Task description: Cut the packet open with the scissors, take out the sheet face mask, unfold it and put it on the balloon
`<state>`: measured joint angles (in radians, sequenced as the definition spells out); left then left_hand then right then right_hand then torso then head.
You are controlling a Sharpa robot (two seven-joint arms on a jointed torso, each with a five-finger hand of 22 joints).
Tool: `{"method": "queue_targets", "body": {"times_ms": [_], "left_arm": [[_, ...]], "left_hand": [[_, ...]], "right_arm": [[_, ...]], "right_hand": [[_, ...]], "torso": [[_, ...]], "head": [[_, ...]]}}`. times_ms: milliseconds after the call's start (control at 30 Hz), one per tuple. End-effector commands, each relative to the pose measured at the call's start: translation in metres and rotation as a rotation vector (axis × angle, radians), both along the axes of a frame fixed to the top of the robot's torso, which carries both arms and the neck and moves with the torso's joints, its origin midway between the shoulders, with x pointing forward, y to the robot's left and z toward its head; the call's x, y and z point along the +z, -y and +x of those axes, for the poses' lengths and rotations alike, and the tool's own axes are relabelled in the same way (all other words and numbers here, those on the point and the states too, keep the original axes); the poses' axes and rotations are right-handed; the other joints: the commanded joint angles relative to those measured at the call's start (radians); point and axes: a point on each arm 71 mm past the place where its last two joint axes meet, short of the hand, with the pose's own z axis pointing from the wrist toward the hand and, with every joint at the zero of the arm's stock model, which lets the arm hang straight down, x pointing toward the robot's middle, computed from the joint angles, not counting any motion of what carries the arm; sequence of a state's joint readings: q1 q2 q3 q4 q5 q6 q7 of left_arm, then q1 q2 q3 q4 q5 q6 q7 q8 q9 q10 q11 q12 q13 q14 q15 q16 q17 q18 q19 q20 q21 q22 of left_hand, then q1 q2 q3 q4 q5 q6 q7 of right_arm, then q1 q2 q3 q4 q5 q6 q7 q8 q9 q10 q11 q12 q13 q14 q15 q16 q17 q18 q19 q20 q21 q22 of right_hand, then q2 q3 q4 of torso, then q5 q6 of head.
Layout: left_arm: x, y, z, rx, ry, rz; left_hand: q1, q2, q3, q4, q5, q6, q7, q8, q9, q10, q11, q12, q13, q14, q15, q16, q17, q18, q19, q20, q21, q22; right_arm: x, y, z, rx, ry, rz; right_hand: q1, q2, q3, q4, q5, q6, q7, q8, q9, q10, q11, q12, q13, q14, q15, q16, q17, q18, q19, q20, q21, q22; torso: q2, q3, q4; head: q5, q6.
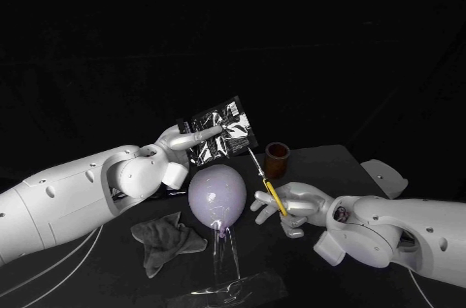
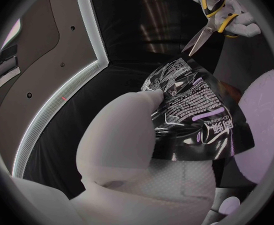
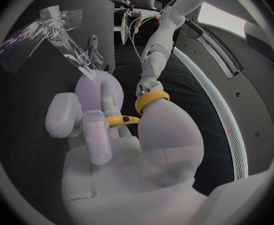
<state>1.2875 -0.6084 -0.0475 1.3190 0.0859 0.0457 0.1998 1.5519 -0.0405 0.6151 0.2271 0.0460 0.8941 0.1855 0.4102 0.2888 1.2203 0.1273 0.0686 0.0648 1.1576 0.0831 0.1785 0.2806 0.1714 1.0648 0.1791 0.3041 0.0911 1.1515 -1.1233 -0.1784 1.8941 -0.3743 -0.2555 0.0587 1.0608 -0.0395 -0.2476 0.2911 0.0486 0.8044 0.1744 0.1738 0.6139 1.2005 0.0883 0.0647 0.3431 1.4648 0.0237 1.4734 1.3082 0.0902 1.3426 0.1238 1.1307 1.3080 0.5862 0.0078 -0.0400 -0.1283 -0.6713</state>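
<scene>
On the black counter (image 1: pixel 325 170) stands the pale balloon (image 1: pixel 217 193). Just above the balloon, the left hand (image 1: pixel 184 141) pinches the shiny packet (image 1: pixel 221 138) in its fingers. Beside the balloon, the right hand (image 1: pixel 291 203) has its fingers closed around the yellow-handled scissors (image 1: pixel 267 183), whose tips point up near the packet's edge.

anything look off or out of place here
Nothing spilled or broken. The shiny black foil packet is crinkled and tilted in the left hand, and the yellow-handled scissors in the right hand point at its corner. A grey cloth lies crumpled beside the pale lilac balloon.
</scene>
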Motion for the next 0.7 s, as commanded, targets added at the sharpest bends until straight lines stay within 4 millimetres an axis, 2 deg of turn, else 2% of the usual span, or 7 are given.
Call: {"method": "queue_targets", "body": {"times_ms": [33, 300, 533, 700], "left_arm": [[0.0018, 0.0025, -0.0013, -0.022, 0.001, -0.01], [0.0015, 0.0023, -0.0018, -0.03, -0.002, -0.005], [0.0012, 0.0021, -0.0021, -0.032, -0.004, -0.001], [0.0009, 0.001, -0.0013, -0.024, -0.003, 0.003]], "left_hand": [[0.0, 0.007, 0.001, -0.005, 0.003, 0.0, 0.004, 0.007, 0.054, 0.007, -0.001, -0.005, 0.0, 0.005, -0.002, 0.002, 0.0, 0.012, 0.009, 0.0, 0.005, 0.0], [0.0, 0.007, 0.002, -0.006, 0.003, 0.0, 0.005, 0.007, 0.054, 0.007, -0.001, -0.005, 0.0, 0.005, -0.002, 0.002, 0.001, 0.012, 0.01, -0.001, 0.005, 0.0], [0.0, 0.007, 0.002, -0.006, 0.003, 0.0, 0.005, 0.007, 0.054, 0.007, -0.001, -0.005, 0.0, 0.005, -0.002, 0.002, 0.001, 0.012, 0.01, -0.001, 0.005, 0.0], [0.0, 0.007, 0.002, -0.006, 0.003, 0.0, 0.005, 0.007, 0.054, 0.007, -0.001, -0.005, 0.0, 0.005, -0.002, 0.002, 0.001, 0.012, 0.01, -0.001, 0.005, 0.0]], "right_arm": [[0.0034, -0.0024, -0.0002, 0.019, 0.025, 0.014], [0.0078, -0.0015, 0.0018, 0.016, 0.042, 0.012], [0.0093, -0.0008, 0.0034, 0.013, 0.049, 0.011], [0.01, -0.0007, 0.0034, 0.013, 0.052, 0.011]], "right_hand": [[0.003, 0.008, 0.005, 0.0, 0.0, -0.004, 0.013, 0.005, -0.002, 0.013, 0.02, -0.002, -0.001, 0.054, 0.004, 0.0, 0.022, 0.008, 0.0, 0.006, -0.002, 0.034], [0.006, 0.012, 0.005, -0.001, 0.0, -0.002, 0.013, 0.006, -0.002, 0.014, 0.02, -0.002, -0.004, 0.054, 0.004, 0.001, 0.023, 0.007, 0.003, 0.006, 0.003, 0.037], [0.007, 0.015, 0.005, -0.001, 0.0, -0.001, 0.012, 0.007, -0.003, 0.014, 0.019, -0.001, -0.006, 0.054, 0.004, 0.001, 0.024, 0.007, 0.003, 0.006, 0.005, 0.038], [0.008, 0.016, 0.005, -0.001, 0.0, -0.001, 0.012, 0.008, -0.003, 0.014, 0.019, -0.001, -0.007, 0.054, 0.004, 0.001, 0.023, 0.007, 0.003, 0.006, 0.004, 0.037]], "torso": [[0.0, -0.0006, 0.0007], [0.0, -0.0012, -0.0008], [0.0, -0.0005, 0.0014], [0.0, -0.0003, -0.0015]], "head": [[0.002, -0.001], [-0.002, 0.001], [-0.003, 0.001], [-0.004, 0.001]]}}
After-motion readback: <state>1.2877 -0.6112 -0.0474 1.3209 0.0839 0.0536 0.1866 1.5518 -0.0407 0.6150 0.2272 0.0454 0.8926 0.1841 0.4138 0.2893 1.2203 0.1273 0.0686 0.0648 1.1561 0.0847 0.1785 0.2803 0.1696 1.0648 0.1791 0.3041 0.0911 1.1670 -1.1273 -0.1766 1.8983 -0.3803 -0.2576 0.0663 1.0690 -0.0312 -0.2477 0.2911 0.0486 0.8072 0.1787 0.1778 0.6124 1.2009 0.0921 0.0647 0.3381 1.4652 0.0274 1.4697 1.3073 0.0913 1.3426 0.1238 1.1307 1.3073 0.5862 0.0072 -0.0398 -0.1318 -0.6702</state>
